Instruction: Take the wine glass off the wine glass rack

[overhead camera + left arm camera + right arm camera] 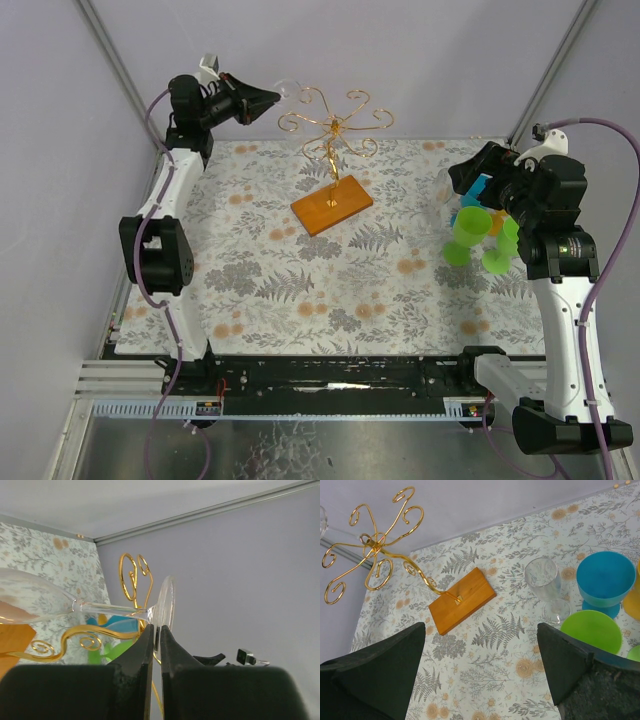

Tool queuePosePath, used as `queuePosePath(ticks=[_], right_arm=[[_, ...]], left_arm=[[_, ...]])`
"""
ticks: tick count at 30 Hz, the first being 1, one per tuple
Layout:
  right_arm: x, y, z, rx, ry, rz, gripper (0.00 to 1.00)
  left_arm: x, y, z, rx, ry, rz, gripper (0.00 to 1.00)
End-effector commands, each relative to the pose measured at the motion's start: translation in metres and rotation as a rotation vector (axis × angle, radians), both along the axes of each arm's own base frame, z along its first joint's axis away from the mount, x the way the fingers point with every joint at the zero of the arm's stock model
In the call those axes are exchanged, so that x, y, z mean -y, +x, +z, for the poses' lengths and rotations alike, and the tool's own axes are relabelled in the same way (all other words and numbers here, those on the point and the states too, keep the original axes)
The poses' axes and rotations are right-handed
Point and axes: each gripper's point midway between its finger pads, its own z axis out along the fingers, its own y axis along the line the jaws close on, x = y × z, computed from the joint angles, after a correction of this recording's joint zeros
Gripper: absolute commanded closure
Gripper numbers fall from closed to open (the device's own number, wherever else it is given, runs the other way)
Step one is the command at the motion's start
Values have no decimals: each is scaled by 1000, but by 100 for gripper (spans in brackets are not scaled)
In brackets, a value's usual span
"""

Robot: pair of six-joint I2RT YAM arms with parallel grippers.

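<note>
Pinching the flat foot of the wine glass [45, 602] by its edge, the left claw [156, 629] has its black fingers pressed together on the clear disc; the glass lies sideways in the air, stem level, bowl pointing away from the claw; it hangs just beside the scrolled gold arms of the wine glass rack [331, 125], and whether it touches the wire cannot be told; the rack stands on its orange base on the floral desk [300, 290]; the right claw [480, 665] is spread wide and holds nothing, raised near a clear glass [542, 577], a blue cup [605, 577] and a green cup [592, 630].
</note>
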Motion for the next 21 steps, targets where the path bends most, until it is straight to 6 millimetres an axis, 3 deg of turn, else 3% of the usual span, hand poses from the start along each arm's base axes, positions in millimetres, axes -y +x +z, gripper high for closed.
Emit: queuePosePath(ticks=[1, 13, 17, 21], right_arm=[[-6, 0, 15, 57, 9, 26, 1], [-14, 16, 10, 34, 32, 68, 1], [-18, 25, 7, 9, 45, 83, 1], [-25, 35, 12, 1, 75, 117, 1]], left_arm=[[-8, -25, 52, 241, 124, -12, 100], [-22, -72, 113, 718, 556, 100, 100], [-2, -99, 127, 938, 722, 103, 100], [36, -126, 117, 1160, 922, 93, 100]])
